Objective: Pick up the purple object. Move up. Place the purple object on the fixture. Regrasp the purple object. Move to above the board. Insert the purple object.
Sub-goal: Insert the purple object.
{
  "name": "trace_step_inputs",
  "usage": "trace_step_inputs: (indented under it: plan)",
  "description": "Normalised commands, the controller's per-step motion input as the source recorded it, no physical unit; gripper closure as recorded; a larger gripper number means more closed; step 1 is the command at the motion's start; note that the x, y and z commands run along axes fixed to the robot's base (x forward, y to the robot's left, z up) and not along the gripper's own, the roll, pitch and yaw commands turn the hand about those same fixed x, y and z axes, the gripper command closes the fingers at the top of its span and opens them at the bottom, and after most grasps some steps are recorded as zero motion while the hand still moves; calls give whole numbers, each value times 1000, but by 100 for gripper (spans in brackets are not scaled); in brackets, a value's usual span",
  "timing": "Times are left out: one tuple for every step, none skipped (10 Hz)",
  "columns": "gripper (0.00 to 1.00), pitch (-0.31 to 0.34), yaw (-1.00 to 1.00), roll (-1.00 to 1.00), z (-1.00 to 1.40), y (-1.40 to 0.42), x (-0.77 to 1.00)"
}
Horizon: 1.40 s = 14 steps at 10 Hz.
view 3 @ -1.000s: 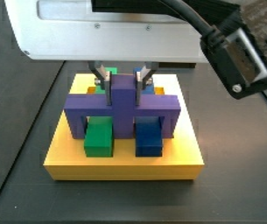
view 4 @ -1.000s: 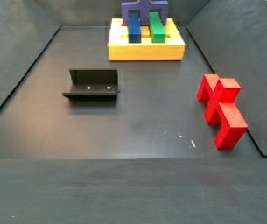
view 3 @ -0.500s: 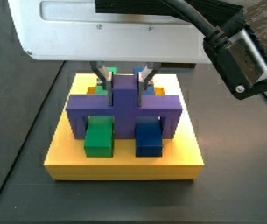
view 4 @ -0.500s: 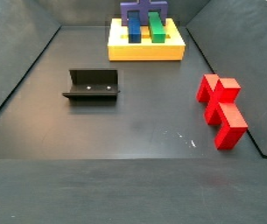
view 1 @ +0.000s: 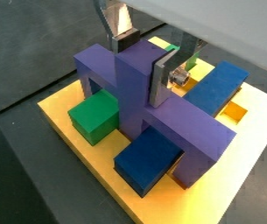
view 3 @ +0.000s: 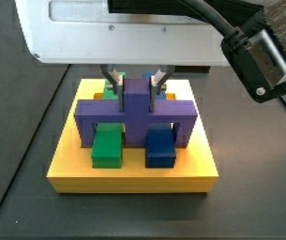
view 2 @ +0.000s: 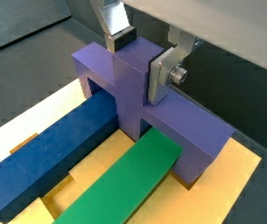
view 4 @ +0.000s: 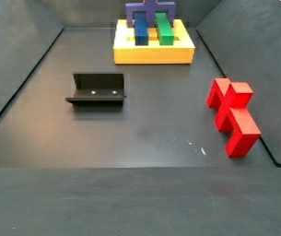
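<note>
Purple object [view 1: 142,92]: sitting on the board, its crossbar straddling the green bar and the blue bar, its upright stem rising between the fingers.
Hand [view 1: 145,54]: hanging over one end of the board, gripping the purple object's stem, silver fingers [view 2: 159,77] pressing against both sides of it in both wrist views.
Board [view 3: 132,179]: yellow slab lying at the far end of the bench [view 4: 143,129] in a side view.
Green bar [view 2: 129,179]: lying in the board beside the blue bar [view 2: 48,157].
Fixture [view 4: 97,89]: standing well apart from the board.
Red block [view 4: 232,115]: lying well apart from the board, across from the fixture.
</note>
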Motion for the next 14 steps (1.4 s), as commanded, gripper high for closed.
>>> trace_step_inputs:
  plan:
    - [100,-69,0,0,-257,0,-97]
    - [100,-39,0,31,-123,-91,-129]
    - [100,-9,0,76,0,-137,-117]
    - [100,-47,0,0,-57,0,-143]
    - [100,0,0,0,-114,0,0]
    - [100,-66,0,-101,-440,0,40]
    - [100,-94,0,-139,-609,0,143]
    - [100,-123,0,-170,-649,0,74]
    - [100,-99,0,-166,-600,14,37]
    - [100,-40,-117,-196,-374,0,280]
    - [100,0,-186,-117,-209,0,211]
    - [100,-101,-91,-120,-394,26,0]
    - [100,-149,-34,-94,-466,66,-91]
    - [100,-4,0,-43,0,0,0]
